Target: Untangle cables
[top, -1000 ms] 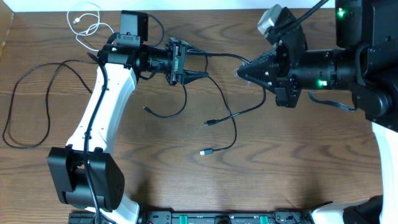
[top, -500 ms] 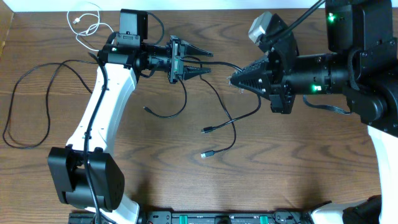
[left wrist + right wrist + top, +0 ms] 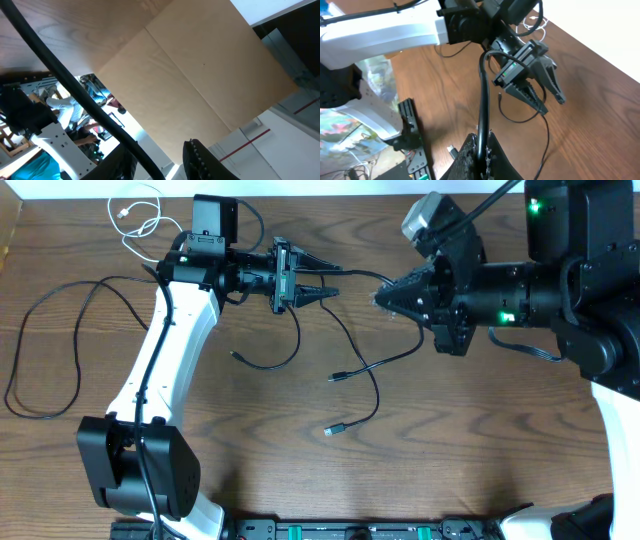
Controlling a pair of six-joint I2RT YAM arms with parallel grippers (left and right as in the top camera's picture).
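A thin black cable [image 3: 352, 274] hangs above the table between my two grippers. My right gripper [image 3: 381, 294] is shut on this black cable [image 3: 482, 95], which rises straight out of its fingertips [image 3: 481, 148] in the right wrist view. My left gripper [image 3: 318, 277] is open, its fingers [image 3: 308, 259] apart with the cable [image 3: 75, 90] running between them; a gap shows beside one finger [image 3: 197, 157]. Two plug ends [image 3: 340, 376] [image 3: 335, 429] lie on the table below. Another long black cable [image 3: 40, 305] loops at the left. A short white cable [image 3: 137, 212] lies at the back left.
The brown wooden table [image 3: 480, 440] carries only the cables and the arm bases. The left arm's white link [image 3: 165, 350] crosses the left half. A black rail [image 3: 350, 530] runs along the front edge. The right arm's black body [image 3: 570, 290] fills the right side.
The left gripper has closed partway, and its fingers now flank the cable. The right gripper has shifted a little to the left with the cable still in it.
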